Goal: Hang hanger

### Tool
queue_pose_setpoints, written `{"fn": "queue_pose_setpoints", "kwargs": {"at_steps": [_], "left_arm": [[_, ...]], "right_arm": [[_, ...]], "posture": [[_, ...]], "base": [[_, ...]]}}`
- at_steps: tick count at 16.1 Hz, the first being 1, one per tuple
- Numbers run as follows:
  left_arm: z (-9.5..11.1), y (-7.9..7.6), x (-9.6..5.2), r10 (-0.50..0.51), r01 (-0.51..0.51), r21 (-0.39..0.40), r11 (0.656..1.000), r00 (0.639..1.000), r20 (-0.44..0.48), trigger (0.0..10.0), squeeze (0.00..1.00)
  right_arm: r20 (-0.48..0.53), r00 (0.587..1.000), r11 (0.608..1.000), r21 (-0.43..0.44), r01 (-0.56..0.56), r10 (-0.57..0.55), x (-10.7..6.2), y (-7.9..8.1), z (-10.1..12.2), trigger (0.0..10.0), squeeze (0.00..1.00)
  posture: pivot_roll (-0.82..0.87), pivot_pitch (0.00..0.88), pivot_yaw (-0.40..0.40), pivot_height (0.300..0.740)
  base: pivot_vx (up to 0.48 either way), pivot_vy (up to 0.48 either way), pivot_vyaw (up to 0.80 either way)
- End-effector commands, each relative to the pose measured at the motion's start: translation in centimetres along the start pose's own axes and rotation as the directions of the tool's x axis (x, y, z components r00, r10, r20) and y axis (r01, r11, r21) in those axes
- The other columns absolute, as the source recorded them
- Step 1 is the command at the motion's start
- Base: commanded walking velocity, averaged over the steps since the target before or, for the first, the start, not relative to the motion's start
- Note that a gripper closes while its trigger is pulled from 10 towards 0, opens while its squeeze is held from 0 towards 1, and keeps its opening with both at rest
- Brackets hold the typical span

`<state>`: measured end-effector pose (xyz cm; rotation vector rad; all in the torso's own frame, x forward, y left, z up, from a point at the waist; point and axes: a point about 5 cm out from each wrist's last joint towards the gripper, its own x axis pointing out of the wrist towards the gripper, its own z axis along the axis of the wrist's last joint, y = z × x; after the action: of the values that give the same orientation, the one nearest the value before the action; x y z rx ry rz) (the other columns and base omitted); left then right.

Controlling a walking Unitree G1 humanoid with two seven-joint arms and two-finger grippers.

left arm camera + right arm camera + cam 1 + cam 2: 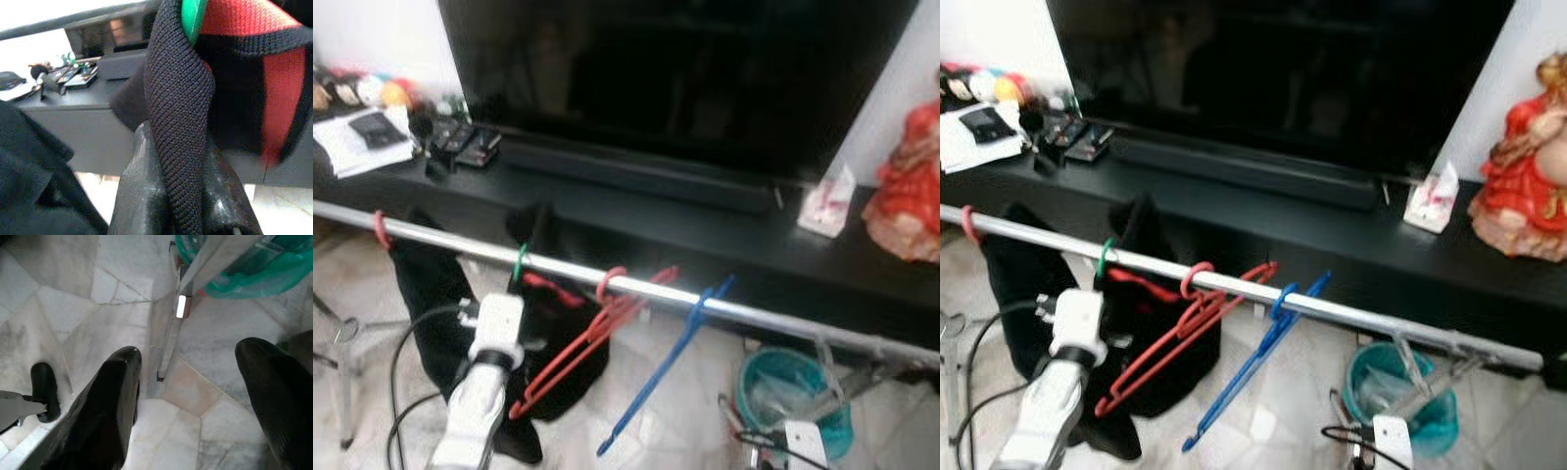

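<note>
Rail (754, 315): my landmark.
Left gripper (178, 196): just under it, I pinch the black garment (176, 98) tight.
Right gripper (195, 396): fingers spread wide, nothing held.

Your robot's left arm (475, 392) is a shiny silver tube, and it ends in a white boxy block near the wrist. A thin black cable (411, 343) loops out from the arm's left side. You can see a few small pale bits sticking out of that white block. The left gripper (181, 196) has smooth, glossy black fingers with rounded edges. The right gripper (195, 396) has two long black fingers (102, 401) too, shiny and rounded at the tips.
</note>
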<state>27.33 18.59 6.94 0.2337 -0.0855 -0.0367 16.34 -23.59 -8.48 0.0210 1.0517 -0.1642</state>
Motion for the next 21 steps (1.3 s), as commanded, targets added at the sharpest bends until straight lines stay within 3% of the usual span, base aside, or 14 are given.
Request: {"fn": "queue_pose_setpoints", "kwargs": {"at_steps": [1,8,16,21], "left_arm": [[0.9,0.5,0.4,0.016,-0.017,0.021,1.000,0.999,0.035,10.0,0.00],[2.1,0.4,2.4,0.026,-0.027,0.020,0.999,0.998,0.056,10.0,0.00],[1.0,0.7,4.8,0.066,-0.068,-0.019,0.998,0.994,-0.087,10.0,0.00],[-0.6,0.3,4.7,0.030,-0.035,-0.021,0.999,0.979,-0.203,10.0,0.00]], "right_arm": [[-0.010,1.000,1.000,-0.003,-0.002,0.002,0.0,0.0,-0.3,10.0,0.00],[-0.007,1.000,1.000,-0.001,-0.002,0.002,0.0,0.0,-0.2,10.0,0.00],[-0.007,1.000,1.000,-0.004,-0.007,0.007,0.0,0.0,-0.1,10.0,0.00],[-0.010,1.000,1.000,-0.004,-0.009,0.009,0.0,0.1,-0.1,10.0,0.00]], "posture": [[0.09,0.000,-0.037,0.740],[0.09,0.000,-0.040,0.740],[0.09,0.000,-0.045,0.740],[0.08,0.000,-0.042,0.740]], "base": [[0.000,0.000,0.00],[0.000,0.000,0.00],[0.000,0.000,0.00],[0.000,0.000,0.00]]}}
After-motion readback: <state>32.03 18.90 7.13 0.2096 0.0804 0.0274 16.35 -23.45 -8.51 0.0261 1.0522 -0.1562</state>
